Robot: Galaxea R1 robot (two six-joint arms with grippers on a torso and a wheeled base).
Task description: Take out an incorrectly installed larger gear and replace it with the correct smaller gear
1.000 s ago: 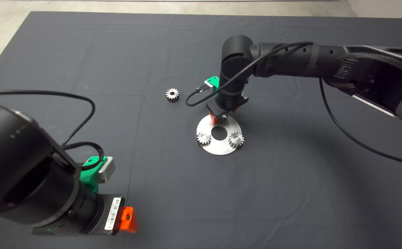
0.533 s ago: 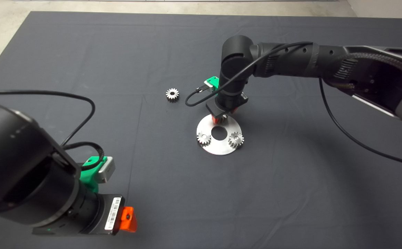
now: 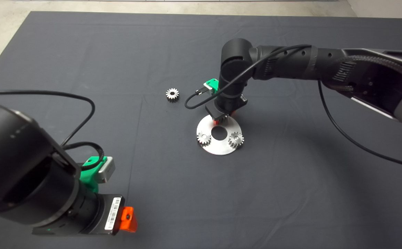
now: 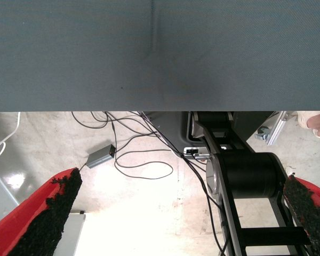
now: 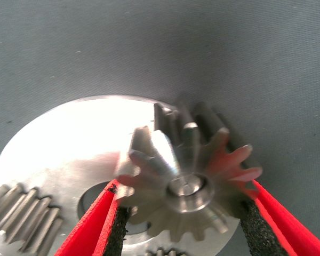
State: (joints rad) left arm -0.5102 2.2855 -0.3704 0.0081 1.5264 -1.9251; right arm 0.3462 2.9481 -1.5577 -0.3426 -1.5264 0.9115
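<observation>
While the right claw (image 5: 181,213) stands over the round steel plate (image 3: 218,147), its red fingers (image 5: 93,224) clamp the flanks of the larger gear (image 5: 189,176), which sits at the plate's far edge, seemingly not yet lifted off. Removal looks barely begun; the smaller gear (image 3: 172,94) waits on the dark mat (image 3: 83,52), well apart. The left claw (image 4: 176,213) idles, spread wide, beyond the counter edge above pale floor and cables (image 4: 133,160).

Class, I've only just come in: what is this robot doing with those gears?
The right gripper is at the larger gear on the round metal plate, its red fingers on either side of it. A spare smaller gear lies on the mat. The left gripper waits open at the near left edge.
</observation>
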